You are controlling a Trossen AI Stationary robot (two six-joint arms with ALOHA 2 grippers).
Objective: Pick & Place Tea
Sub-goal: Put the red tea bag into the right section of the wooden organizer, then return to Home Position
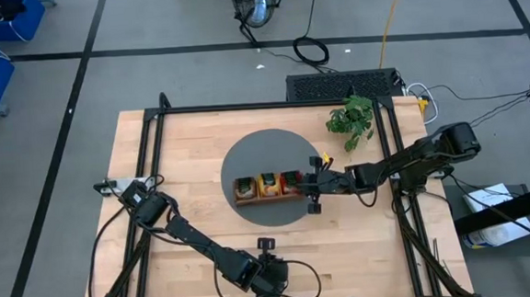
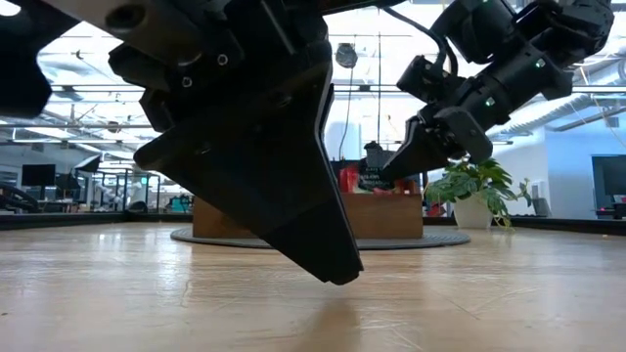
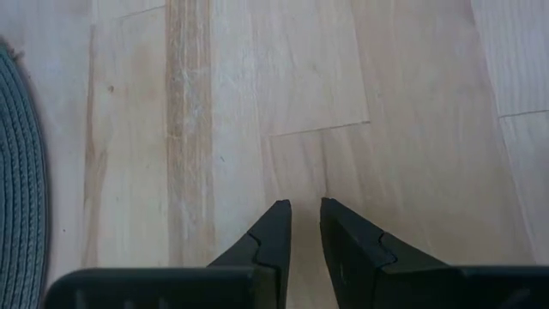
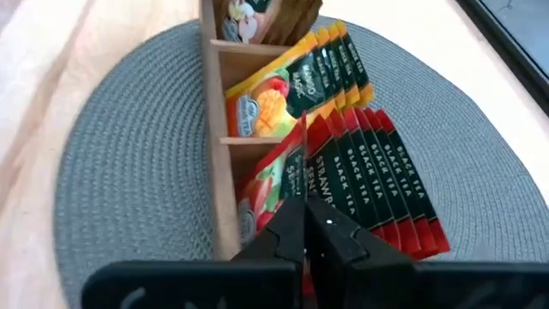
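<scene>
from above, the tea [image 1: 268, 184] fills the tray [image 1: 246, 200] on the round mat [image 1: 247, 159], with the right gripper [image 1: 308, 186] at its red end and a plant [image 1: 352, 118] near. the left wrist view shows the left gripper [image 3: 305, 225] slightly parted over bare counter [image 3: 386, 103], idle. in the right wrist view the fingers [image 4: 287, 236] pinch a red sachet [image 4: 279, 180], not yet released, so placing seems nearly done.

One wooden tray [image 4: 214, 146] with three compartments sits on one round grey mat [image 1: 247, 163], on one tabletop [image 1: 191, 139]. The red sachets [image 4: 377, 172] in the nearest compartment number about six, the orange-yellow sachets [image 4: 322, 73] in the middle one about five; the count in the third compartment cannot be made out. There is one potted plant [image 1: 353, 120]. Two arms are in view, each with one end effector: left [image 3: 304, 236] and right [image 4: 310, 240]
</scene>
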